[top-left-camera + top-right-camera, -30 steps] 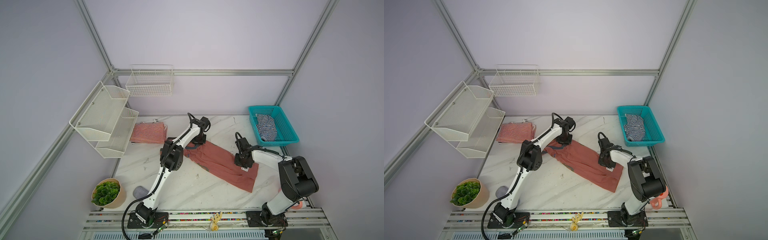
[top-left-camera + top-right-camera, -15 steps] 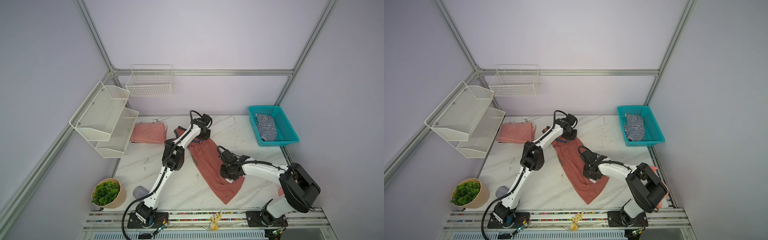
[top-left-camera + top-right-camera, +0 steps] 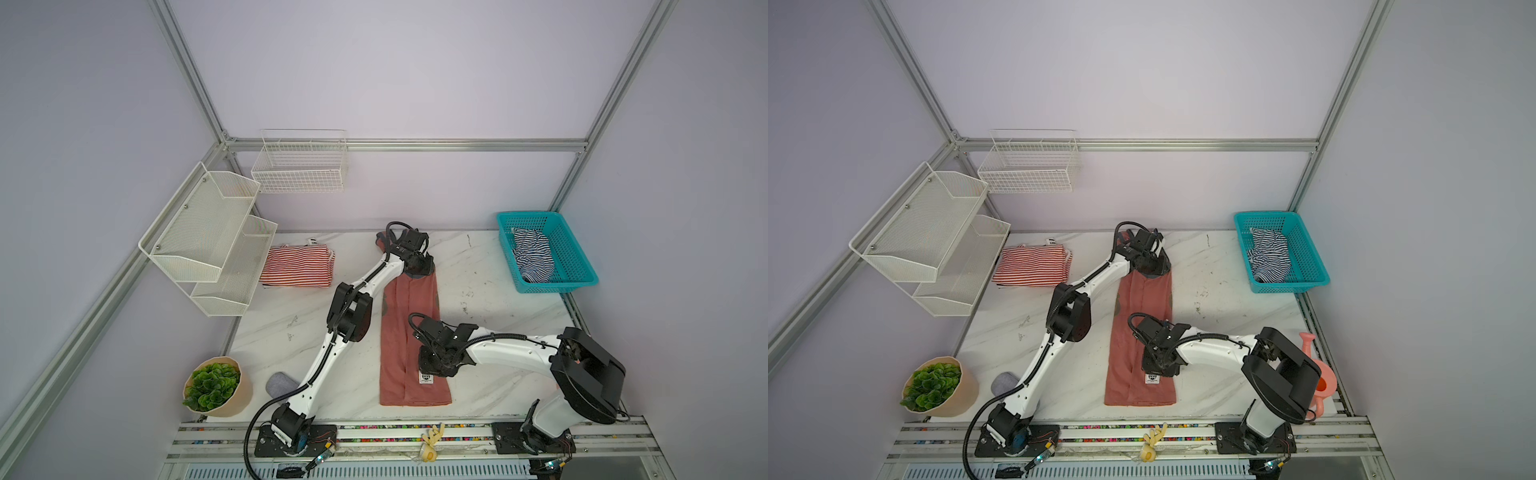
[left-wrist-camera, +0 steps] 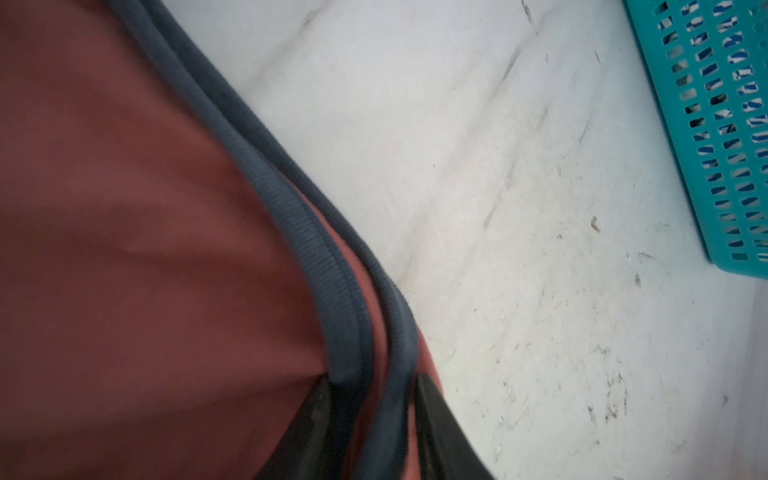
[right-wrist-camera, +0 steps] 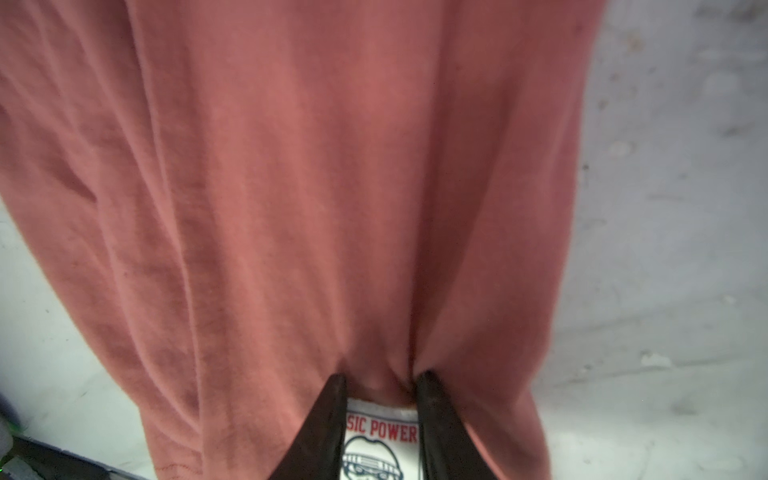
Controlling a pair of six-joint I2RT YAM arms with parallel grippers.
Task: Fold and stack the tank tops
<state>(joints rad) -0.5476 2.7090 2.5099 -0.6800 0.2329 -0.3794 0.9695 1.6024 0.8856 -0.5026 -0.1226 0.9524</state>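
While red-striped top is lying folded and navy-striped top crumpled, left gripper and right gripper are opening around half-folded salmon top.

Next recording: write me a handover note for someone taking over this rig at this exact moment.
Left end effector: straddles the dark trim at the far end of the salmon tank top; grip unclear.
Right end effector: straddles its label near the hem; grip unclear.
Done: red-and-white striped top lies folded far left on the table; salmon top is a narrow lengthwise strip.
To do: fold salmon crosswise and stack it; navy-striped top, crumpled in the teal basket, is untouched.
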